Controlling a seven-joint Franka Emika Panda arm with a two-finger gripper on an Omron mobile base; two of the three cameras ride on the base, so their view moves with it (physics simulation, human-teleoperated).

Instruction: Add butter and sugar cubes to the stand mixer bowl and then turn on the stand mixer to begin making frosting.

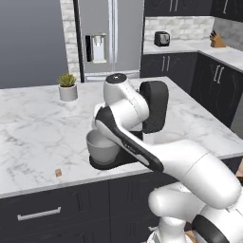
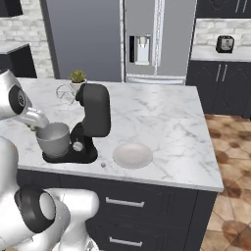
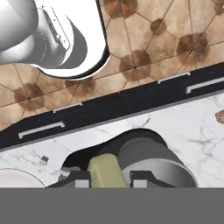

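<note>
In the hand view my gripper point(image 3: 109, 180) is shut on the butter point(image 3: 105, 168), a pale yellow lump between the two dark fingertips. Right below it lies the grey metal stand mixer bowl point(image 3: 155, 162), seated on the black mixer base. From the left base view, the black stand mixer point(image 1: 154, 104) stands mid-counter with the bowl point(image 1: 101, 146) in front of it, and my white arm reaches over the bowl. One tan-brown sugar cube point(image 1: 58, 172) lies on the marble near the counter's front edge, left of the mixer; it also appears as a brown speck point(image 3: 220, 116) in the hand view.
A white plate point(image 2: 132, 155) rests on the counter right of the mixer point(image 2: 90, 122). A small potted plant point(image 1: 68, 88) stands at the far side of the island. Toaster point(image 1: 162, 38) and knife block point(image 1: 218, 40) sit on the back counter. Drawer fronts run below the counter edge.
</note>
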